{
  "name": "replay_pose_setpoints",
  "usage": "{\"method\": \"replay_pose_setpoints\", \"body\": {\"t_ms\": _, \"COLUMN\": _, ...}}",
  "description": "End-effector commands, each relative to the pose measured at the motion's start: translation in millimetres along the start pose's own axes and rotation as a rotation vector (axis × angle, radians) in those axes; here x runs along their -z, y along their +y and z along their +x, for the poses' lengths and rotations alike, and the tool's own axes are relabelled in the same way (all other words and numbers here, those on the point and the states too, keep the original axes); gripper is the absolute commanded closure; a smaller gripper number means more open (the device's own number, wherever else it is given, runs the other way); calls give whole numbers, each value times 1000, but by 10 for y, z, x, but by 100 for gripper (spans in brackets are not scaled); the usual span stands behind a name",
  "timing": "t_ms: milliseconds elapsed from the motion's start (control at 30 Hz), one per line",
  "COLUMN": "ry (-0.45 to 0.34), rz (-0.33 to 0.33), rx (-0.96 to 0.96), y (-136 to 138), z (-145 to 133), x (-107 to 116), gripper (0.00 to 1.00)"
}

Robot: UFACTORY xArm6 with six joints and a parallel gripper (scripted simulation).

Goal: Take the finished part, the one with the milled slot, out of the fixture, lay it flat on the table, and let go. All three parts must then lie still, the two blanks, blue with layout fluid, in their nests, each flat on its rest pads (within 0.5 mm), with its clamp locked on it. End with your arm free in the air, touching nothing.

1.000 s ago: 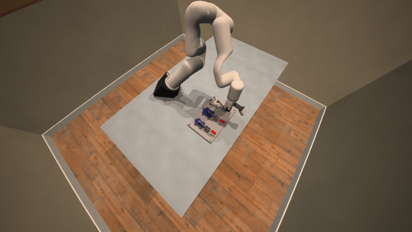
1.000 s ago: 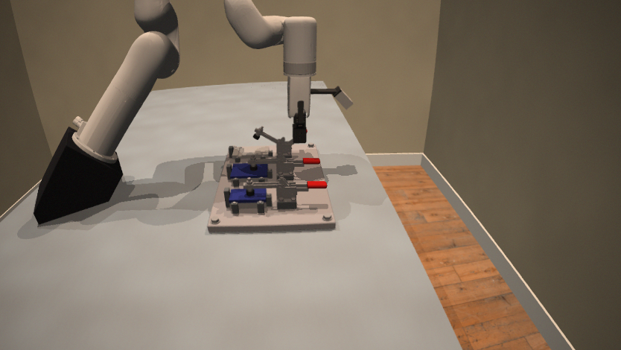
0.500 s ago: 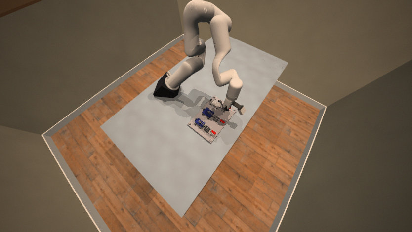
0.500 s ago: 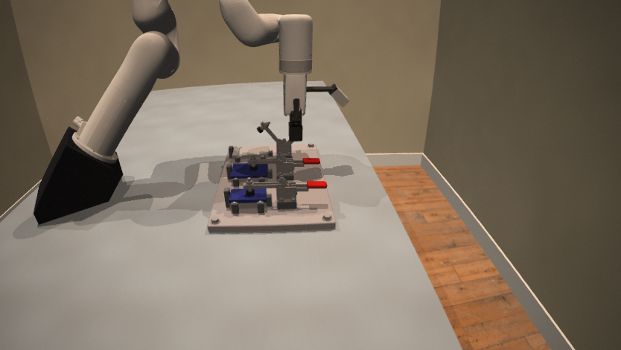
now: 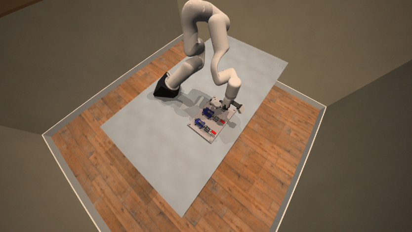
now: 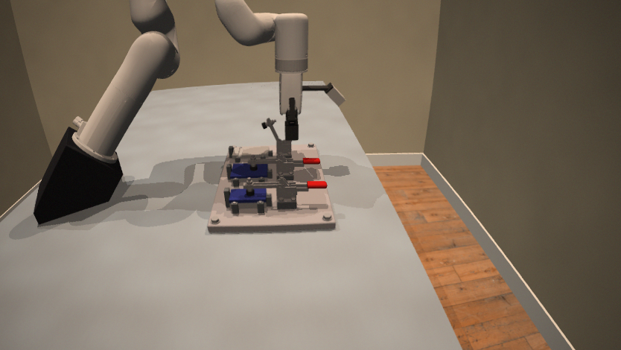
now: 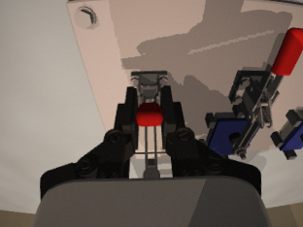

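The fixture plate [image 5: 211, 138] [image 6: 269, 221] [image 7: 97, 59] lies on the grey table. Two blue blanks [image 6: 248, 170] [image 6: 246, 195] [image 5: 207, 110] [image 5: 198, 122] sit in the middle and near nests. Their clamps are down, with red handles [image 6: 311, 161] [image 6: 317, 185] lying flat. My gripper [image 6: 292, 130] [image 5: 224, 107] [image 7: 149, 100] is shut on the red handle of the far clamp [image 7: 150, 115], which stands upright. That clamp's arm [image 6: 271, 128] is swung up off the far nest. A pale grey part [image 6: 254, 151] lies in the far nest, mostly hidden behind the middle clamp.
The arm's black base [image 6: 74, 178] [image 5: 165, 89] stands on the table left of the fixture. The table edge [image 6: 391, 208] runs to the right, with wooden floor [image 6: 469, 261] beyond it.
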State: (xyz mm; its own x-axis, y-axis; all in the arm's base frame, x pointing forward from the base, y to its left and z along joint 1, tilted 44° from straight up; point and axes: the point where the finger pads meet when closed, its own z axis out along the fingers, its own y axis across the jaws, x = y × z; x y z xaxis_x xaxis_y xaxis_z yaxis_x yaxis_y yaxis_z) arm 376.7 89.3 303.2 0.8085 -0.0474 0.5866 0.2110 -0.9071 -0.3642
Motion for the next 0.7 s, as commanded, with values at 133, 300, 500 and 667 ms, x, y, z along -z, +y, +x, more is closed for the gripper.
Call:
{"method": "replay_pose_setpoints", "body": {"t_ms": 133, "ry": 1, "rz": 1, "rx": 1, "y": -4, "z": -41, "x": 9, "gripper": 100}}
{"method": "replay_pose_setpoints", "body": {"t_ms": 300, "ry": 1, "rz": 1, "rx": 1, "y": -4, "z": -62, "x": 9, "gripper": 100}}
{"method": "replay_pose_setpoints", "body": {"t_ms": 500, "ry": 1, "rz": 1, "rx": 1, "y": -4, "z": -84, "x": 9, "gripper": 100}}
{"method": "replay_pose_setpoints", "body": {"t_ms": 667, "ry": 1, "rz": 1, "rx": 1, "y": -4, "z": -96, "x": 8, "gripper": 100}}
